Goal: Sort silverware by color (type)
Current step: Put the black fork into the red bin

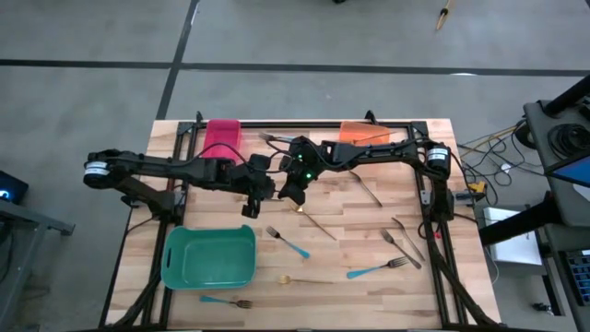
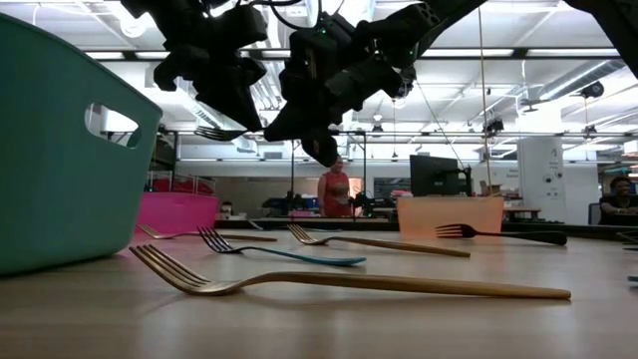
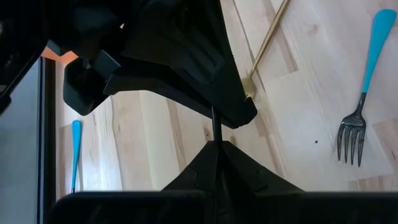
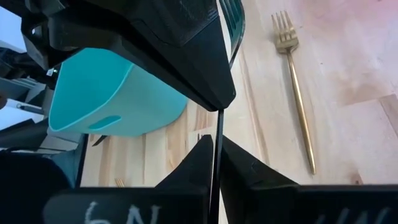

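Observation:
A dark silver-grey fork (image 2: 214, 133) hangs level above the middle of the table, tines toward the table's left. Both grippers are shut on it. My left gripper (image 1: 251, 205) comes in from the left and my right gripper (image 1: 293, 194) from the far right, fingertips nearly meeting. Each wrist view shows the fork edge-on as a thin dark line (image 3: 215, 124) (image 4: 217, 134) running from that gripper's fingers to the other gripper. Other silverware lies flat on the table: a gold fork (image 1: 304, 280), blue-handled forks (image 1: 289, 243) (image 1: 376, 269) and dark forks (image 1: 406, 242). My left gripper pinches the dark fork between its two fingers, at a spot (image 3: 216, 138) just behind the tines that stick out leftward in the low view. The fingers slant down from the table's left. The fork is clear of the table. My right gripper pinches the fork's handle (image 4: 217, 155) between its two fingers. The handle lies along the fingers and runs back between them. The fingers slant down from the far right. The fork is level and held off the table.
A teal bin (image 1: 210, 256) stands near left, a red bin (image 1: 222, 136) far left and an orange bin (image 1: 364, 132) far right. A blue-handled fork (image 1: 226, 302) lies by the near edge. A gold fork (image 1: 318, 224) lies just under the grippers.

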